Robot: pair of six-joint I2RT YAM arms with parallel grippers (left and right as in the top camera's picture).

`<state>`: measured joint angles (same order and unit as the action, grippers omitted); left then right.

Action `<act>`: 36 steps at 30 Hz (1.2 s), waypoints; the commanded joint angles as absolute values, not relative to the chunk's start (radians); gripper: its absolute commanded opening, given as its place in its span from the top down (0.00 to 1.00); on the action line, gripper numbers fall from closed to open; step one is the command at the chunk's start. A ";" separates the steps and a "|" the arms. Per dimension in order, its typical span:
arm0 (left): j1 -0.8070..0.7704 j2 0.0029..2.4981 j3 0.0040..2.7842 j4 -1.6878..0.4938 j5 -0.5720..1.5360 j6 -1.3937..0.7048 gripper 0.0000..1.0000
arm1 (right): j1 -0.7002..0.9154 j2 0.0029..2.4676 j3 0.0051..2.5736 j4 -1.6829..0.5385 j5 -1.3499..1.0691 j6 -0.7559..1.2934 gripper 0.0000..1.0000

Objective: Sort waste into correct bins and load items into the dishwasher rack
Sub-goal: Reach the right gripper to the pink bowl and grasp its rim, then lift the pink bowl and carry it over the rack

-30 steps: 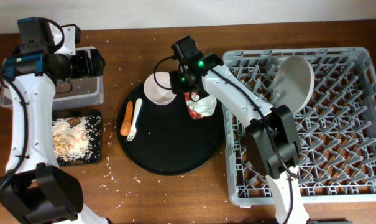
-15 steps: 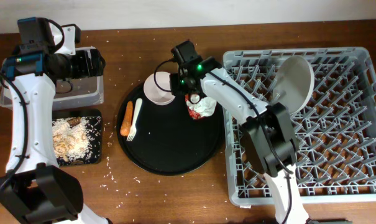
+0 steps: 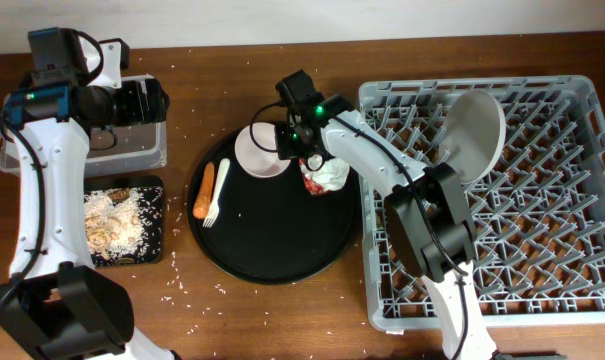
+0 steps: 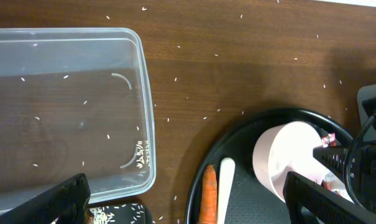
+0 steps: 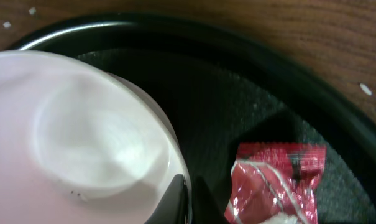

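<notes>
White and small, the bowl sat at the far edge of the round black tray, with the right gripper clamped shut on its right-hand rim. One finger went inside the rim and one outside, a hold that suits a thin wall. From the left wrist view the bowl looked tipped up on that side, which I took for the start of a lift. Touching or just right of the bowl lay the crumpled red-and-white wrapper, close enough that it might drag along as the bowl came away.

The orange carrot and the white fork lay side by side near the tray's left edge, untouched. The grey rack stood to the right of the tray, so the bowl had only a short way to go. The pale plate already leaned on edge among its far pegs.

At far left the left gripper hung with its fingers spread wide and nothing between them, above the table beside the clear tub. It was probably parked there to stay out of the other arm's reach. Nearer than the tub, the shallow black tray held the pale grain crumbs. Stray grains dotted the table around both bins.
</notes>
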<state>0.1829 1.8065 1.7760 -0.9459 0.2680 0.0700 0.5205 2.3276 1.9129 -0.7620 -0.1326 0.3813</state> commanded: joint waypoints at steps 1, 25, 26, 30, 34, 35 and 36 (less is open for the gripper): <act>0.185 1.782 1.782 -0.947 0.265 0.064 0.01 | 0.515 2.327 1.914 -0.813 -0.127 0.321 0.96; 0.185 1.782 1.782 -0.860 0.265 0.064 0.01 | 0.374 2.033 2.215 -1.338 1.067 0.100 0.96; 0.185 1.782 1.782 -0.852 0.265 0.064 0.01 | 0.370 2.042 2.215 -1.338 1.067 0.085 0.96; 0.185 1.782 1.782 -0.807 0.265 0.064 0.01 | 0.357 2.131 2.215 -1.347 1.100 -0.012 0.96; 0.185 1.782 1.782 -0.793 0.265 0.064 0.01 | 0.369 2.163 2.213 -1.347 1.104 -0.012 0.96; 0.185 1.782 1.782 -0.787 0.265 0.064 0.01 | 0.373 2.168 2.209 -1.345 1.103 -0.012 0.96; 0.185 1.782 1.782 -0.774 0.265 0.064 0.01 | 0.376 2.179 2.201 -1.344 1.104 -0.025 0.96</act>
